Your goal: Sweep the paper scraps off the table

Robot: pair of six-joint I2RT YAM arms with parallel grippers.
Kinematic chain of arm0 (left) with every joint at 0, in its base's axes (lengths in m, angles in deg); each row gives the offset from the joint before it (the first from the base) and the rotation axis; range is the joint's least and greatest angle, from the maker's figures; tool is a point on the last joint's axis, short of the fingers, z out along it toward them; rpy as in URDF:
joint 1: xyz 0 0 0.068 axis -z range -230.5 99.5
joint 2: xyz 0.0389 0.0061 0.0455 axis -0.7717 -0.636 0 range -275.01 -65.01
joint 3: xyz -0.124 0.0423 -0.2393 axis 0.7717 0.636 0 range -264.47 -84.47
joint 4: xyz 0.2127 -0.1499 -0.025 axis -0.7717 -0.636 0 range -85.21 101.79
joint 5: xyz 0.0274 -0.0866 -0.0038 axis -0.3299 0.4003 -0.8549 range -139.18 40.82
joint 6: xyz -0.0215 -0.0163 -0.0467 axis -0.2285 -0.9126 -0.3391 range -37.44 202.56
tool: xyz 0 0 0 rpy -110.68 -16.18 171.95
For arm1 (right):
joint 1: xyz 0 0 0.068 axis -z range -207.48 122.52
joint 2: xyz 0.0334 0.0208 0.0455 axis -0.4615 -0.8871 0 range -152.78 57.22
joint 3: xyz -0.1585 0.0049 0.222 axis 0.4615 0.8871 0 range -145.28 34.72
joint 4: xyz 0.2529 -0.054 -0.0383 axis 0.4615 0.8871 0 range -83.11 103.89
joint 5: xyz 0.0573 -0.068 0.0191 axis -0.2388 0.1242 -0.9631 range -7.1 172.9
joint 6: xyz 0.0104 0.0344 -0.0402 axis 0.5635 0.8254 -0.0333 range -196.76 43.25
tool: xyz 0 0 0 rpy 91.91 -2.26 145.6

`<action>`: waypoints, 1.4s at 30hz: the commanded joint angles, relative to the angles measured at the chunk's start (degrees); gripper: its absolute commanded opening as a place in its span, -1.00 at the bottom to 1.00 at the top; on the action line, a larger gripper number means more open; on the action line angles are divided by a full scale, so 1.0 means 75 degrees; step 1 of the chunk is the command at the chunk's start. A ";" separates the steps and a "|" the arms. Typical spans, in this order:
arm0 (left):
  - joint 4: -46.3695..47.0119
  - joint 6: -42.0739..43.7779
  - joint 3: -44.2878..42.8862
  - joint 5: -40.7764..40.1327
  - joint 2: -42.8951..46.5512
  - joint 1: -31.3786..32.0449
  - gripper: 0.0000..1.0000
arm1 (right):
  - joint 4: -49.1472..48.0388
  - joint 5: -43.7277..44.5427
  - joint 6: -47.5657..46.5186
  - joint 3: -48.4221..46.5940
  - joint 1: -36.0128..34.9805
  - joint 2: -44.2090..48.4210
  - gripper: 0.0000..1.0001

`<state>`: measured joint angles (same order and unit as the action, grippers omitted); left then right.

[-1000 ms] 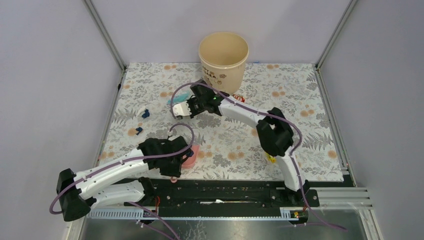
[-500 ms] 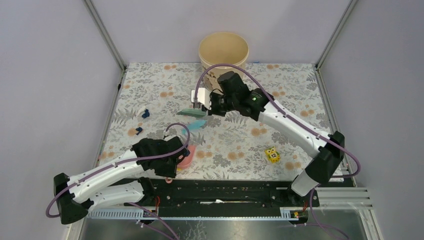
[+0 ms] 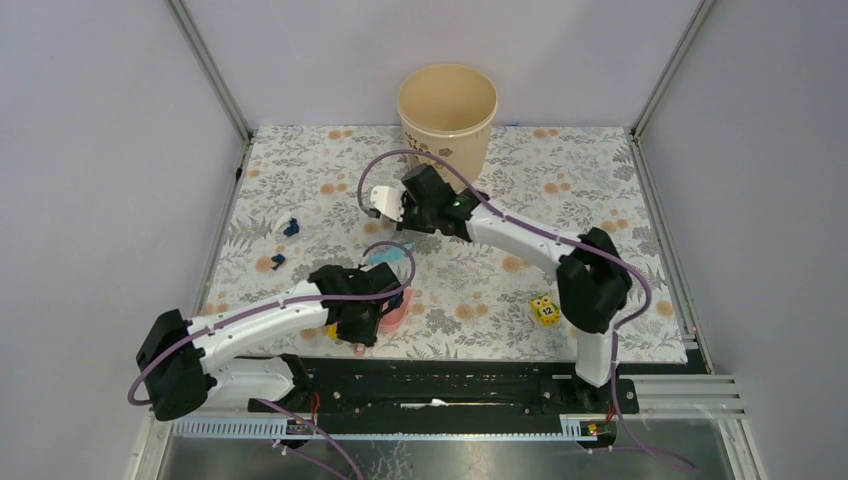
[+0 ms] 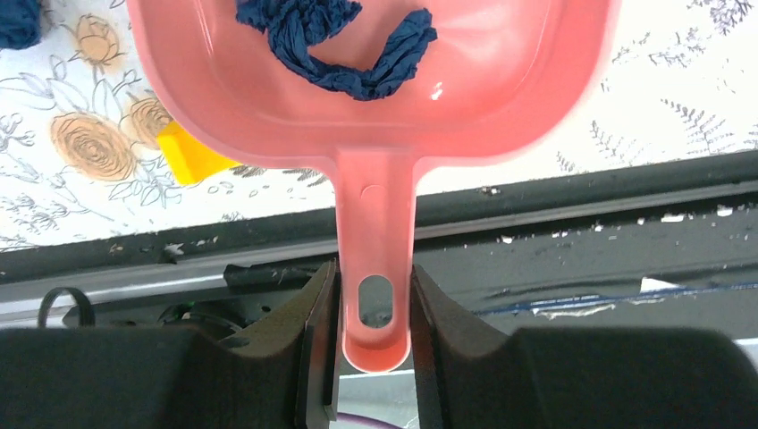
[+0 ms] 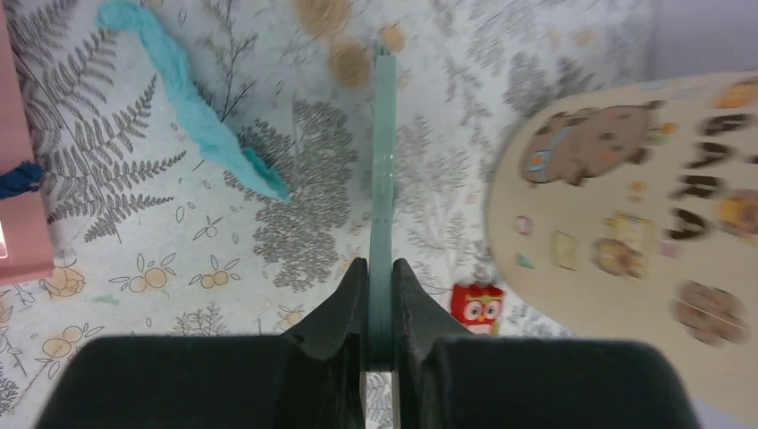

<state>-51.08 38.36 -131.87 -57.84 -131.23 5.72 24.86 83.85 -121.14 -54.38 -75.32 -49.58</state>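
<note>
- pink dustpan (image 4: 268, 98) sits on the table (image 3: 620, 180) at its near edge, handle sticking out over the black rail
- paper scraps: navy wad (image 4: 335, 40) lies inside the dustpan; two navy bits (image 3: 291, 227) sit well apart from it, up and to the left
- light-blue strip (image 5: 188, 112) lies on the cloth just beyond the dustpan mouth, between the dustpan and the thin green blade (image 5: 383, 161)
- flat yellow piece (image 4: 192, 156) is tucked against the dustpan's left side, partly under it
- yellow cube (image 3: 544, 310) is well right of the dustpan; beige bucket (image 3: 447, 105) and red cube (image 5: 475, 308) are far beyond it
- purple cable (image 3: 395, 250) loops over the strip in the top view
- left gripper (image 4: 374, 277): arm stretched low, fingers clamped on the dustpan handle at its hole
- right gripper (image 5: 379, 268): elbow bent right of the dustpan, forearm reaching in beyond it, fingers pinching the blade edge-on; can't tell if the blade tip touches the cloth
</note>
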 commanded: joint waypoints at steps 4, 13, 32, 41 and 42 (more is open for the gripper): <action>0.1082 0.0232 0.0343 0.0522 -0.0330 -0.0531 -1.00 | 0.1113 -0.1088 0.0499 -0.1247 -0.0038 -0.0474 -1.00; 0.1726 0.1206 0.0341 0.1457 -0.1080 -0.1315 -1.00 | 0.3710 -0.3382 0.0873 -0.1169 -0.0066 0.0148 -1.00; 0.2683 0.1414 0.0460 0.1430 -0.1020 -0.1302 -1.00 | 0.4720 -0.2960 0.1553 -0.1635 -0.0077 0.1197 -1.00; 0.2912 0.1359 0.0388 0.1022 -0.0450 -0.1298 -1.00 | 0.4530 -0.1550 0.2090 -0.1792 -0.0035 0.1886 -1.00; 0.2915 0.1374 0.0330 0.0906 -0.0468 -0.1304 -1.00 | 0.4508 -0.1390 0.2177 -0.1735 -0.0011 0.2023 -1.00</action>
<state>-32.78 48.85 -127.93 -47.70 -136.06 -4.05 58.94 67.31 -108.63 -65.68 -75.23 -40.60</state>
